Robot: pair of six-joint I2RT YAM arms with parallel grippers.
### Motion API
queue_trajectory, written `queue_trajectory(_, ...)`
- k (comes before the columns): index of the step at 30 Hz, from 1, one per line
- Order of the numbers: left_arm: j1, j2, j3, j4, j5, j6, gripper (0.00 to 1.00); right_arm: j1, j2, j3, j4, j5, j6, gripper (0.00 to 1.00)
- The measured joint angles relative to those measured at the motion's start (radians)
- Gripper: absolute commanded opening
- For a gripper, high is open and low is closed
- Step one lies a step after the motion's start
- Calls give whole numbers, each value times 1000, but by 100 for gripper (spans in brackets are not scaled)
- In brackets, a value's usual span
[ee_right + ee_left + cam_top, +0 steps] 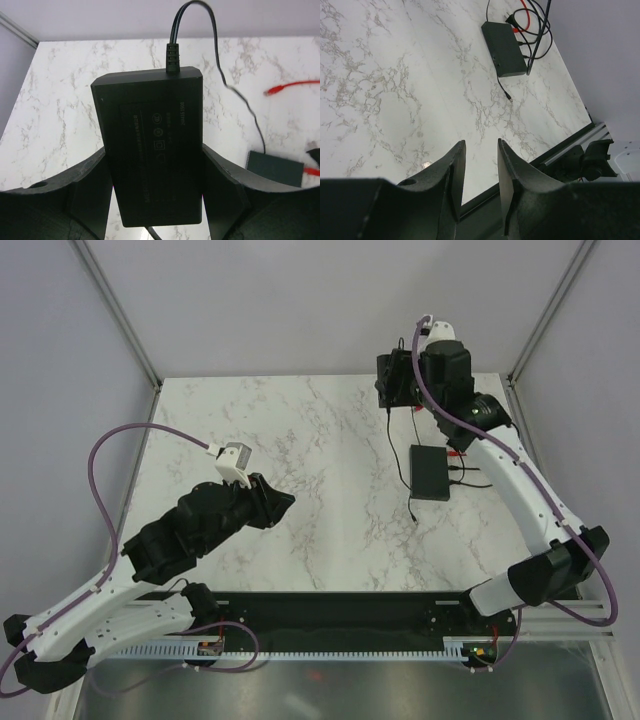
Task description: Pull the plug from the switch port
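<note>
The right end effector (154, 156) is clamped on a black power brick (150, 115), held up over the far edge of the counter (300, 440). The switch box (432, 472) lies flat at about 3 o'clock on the counter, with the brick at its 12 o'clock. I take this as the pulling step, drawing on the brick's black lead (504, 87). That lead runs past the box's 9 o'clock side and its tip lies loose at 6 o'clock. The plug is already out, though the port itself is too small to see.

The left end effector (481, 150) hangs at the box's 9 o'clock, well apart, narrow and empty. Red cables (292, 86) tangle at the box's 3 o'clock edge and could drag it along.
</note>
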Motion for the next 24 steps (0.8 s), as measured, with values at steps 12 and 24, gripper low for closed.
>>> queue_trajectory(12, 0, -1, -1, 0, 0, 0, 39, -91, 154, 469, 35, -122, -40, 0)
queue_trajectory(24, 0, -37, -1, 0, -16, 0, 39, -76, 244, 594, 248, -371, 192, 0)
